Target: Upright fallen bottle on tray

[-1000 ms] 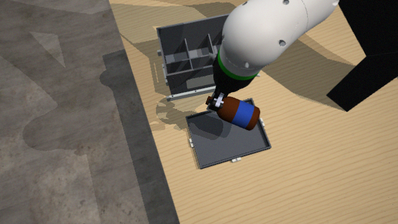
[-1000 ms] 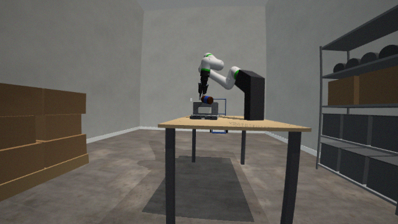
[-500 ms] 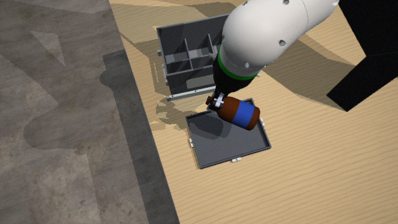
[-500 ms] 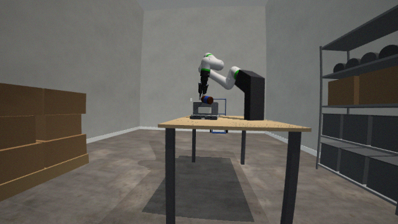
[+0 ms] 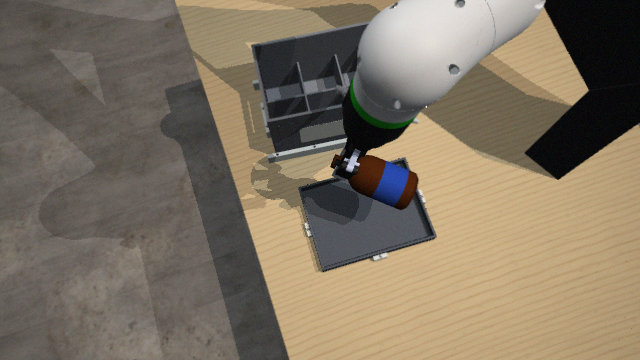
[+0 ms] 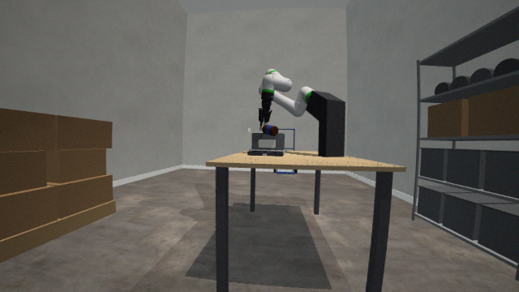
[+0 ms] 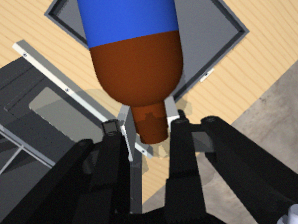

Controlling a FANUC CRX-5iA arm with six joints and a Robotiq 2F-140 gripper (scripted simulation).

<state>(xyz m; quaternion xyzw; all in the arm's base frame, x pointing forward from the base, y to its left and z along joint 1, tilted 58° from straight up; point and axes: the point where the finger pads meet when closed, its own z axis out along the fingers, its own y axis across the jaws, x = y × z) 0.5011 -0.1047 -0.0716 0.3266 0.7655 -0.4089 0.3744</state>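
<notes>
Brown with a blue label band, the bottle (image 5: 384, 182) is hanging on its side above the tray (image 5: 372, 252), at the tray's 12 o'clock edge. The gripper (image 7: 152, 137) is clamping the bottle's neck. The crate (image 5: 280, 65) is sitting at the tray's 11 o'clock.

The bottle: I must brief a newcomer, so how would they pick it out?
Find the wooden table, then the flat grey tray beside the divided crate. Above the tray, the pincer grips the bottle by its neck: brown with a blue band.
</notes>
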